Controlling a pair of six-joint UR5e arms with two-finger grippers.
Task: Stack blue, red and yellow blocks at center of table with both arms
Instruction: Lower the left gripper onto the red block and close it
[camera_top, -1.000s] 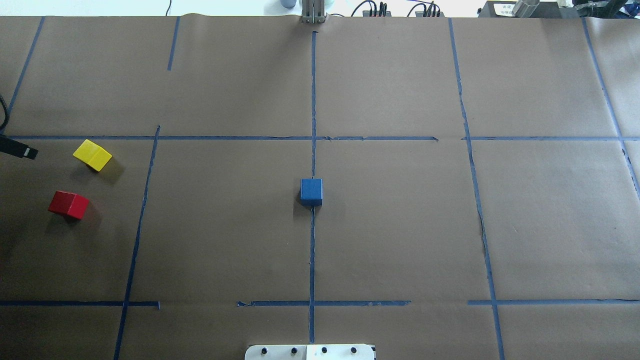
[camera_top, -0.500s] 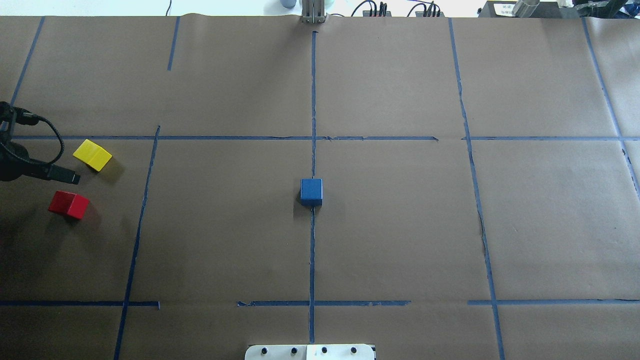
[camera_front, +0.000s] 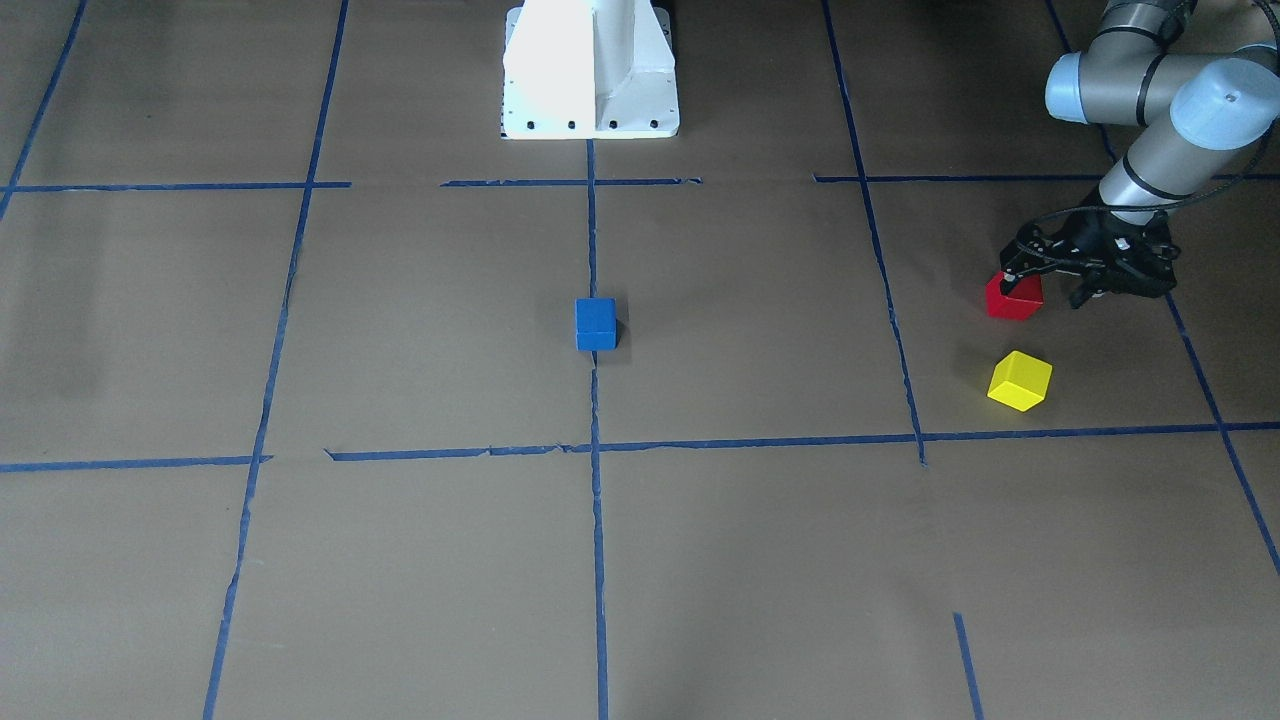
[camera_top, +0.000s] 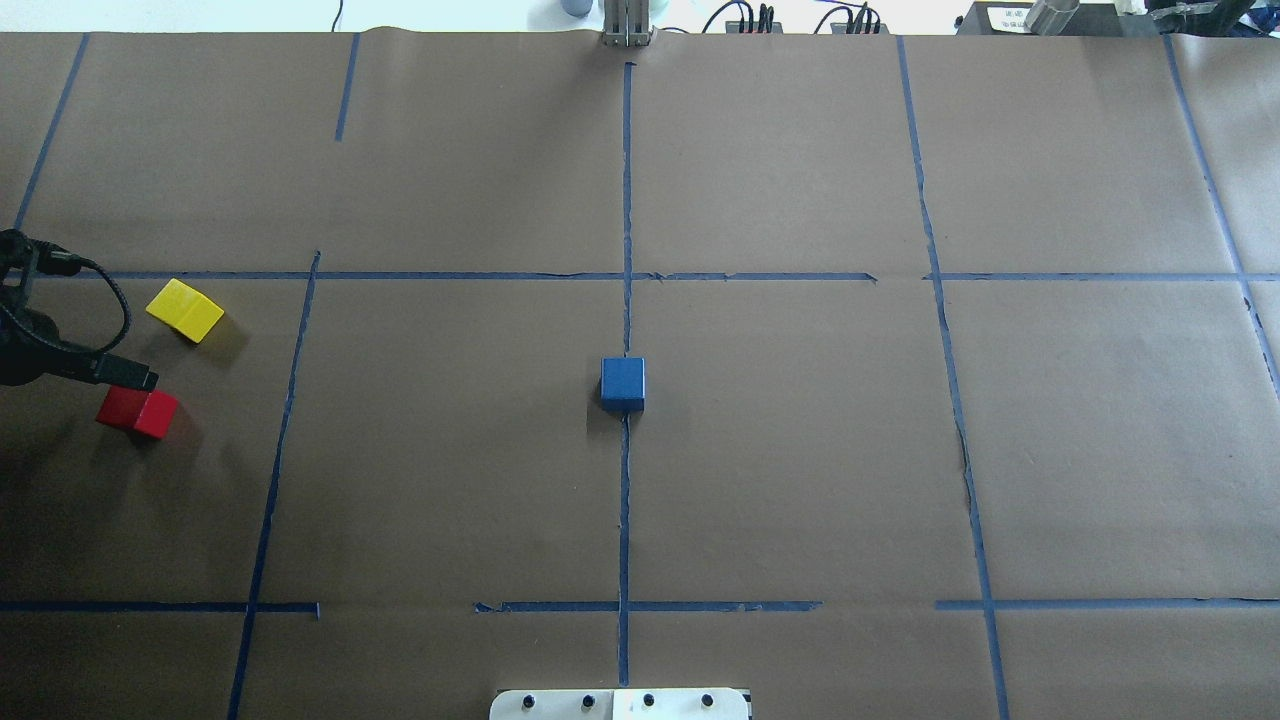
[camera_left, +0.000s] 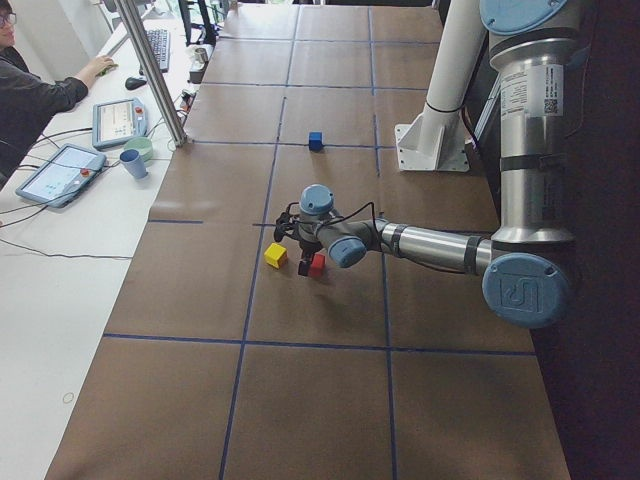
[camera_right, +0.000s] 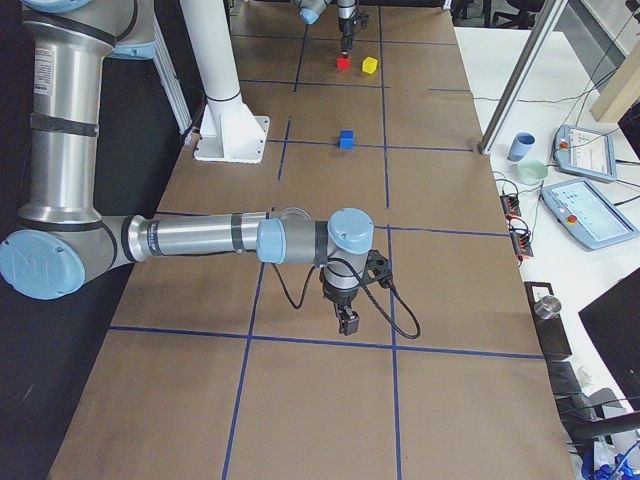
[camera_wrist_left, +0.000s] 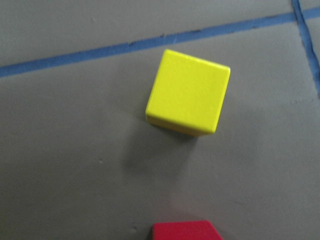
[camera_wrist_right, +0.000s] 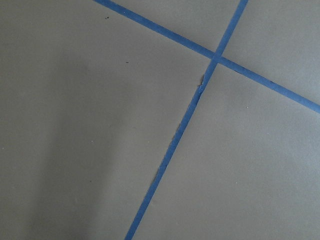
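Presently: left gripper (camera_front: 1048, 288), jaws apart, empty, at red block (camera_front: 1014, 298), well apart from blue block (camera_front: 596, 324); right gripper (camera_right: 347, 322): opening cannot be told.

Red block (camera_wrist_left: 186, 231) — a mere sliver (bottom edge, left wrist view)

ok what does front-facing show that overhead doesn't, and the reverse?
Only front-facing: the left arm, with its grey links and blue caps, and the whole left tool, open right at the red block.
Only overhead: plugs and cables past the far edge. The tool there is just a black sliver at the frame's left.
Both: the blue block on the centre tape line, the red block and yellow block lying apart, and the white base.
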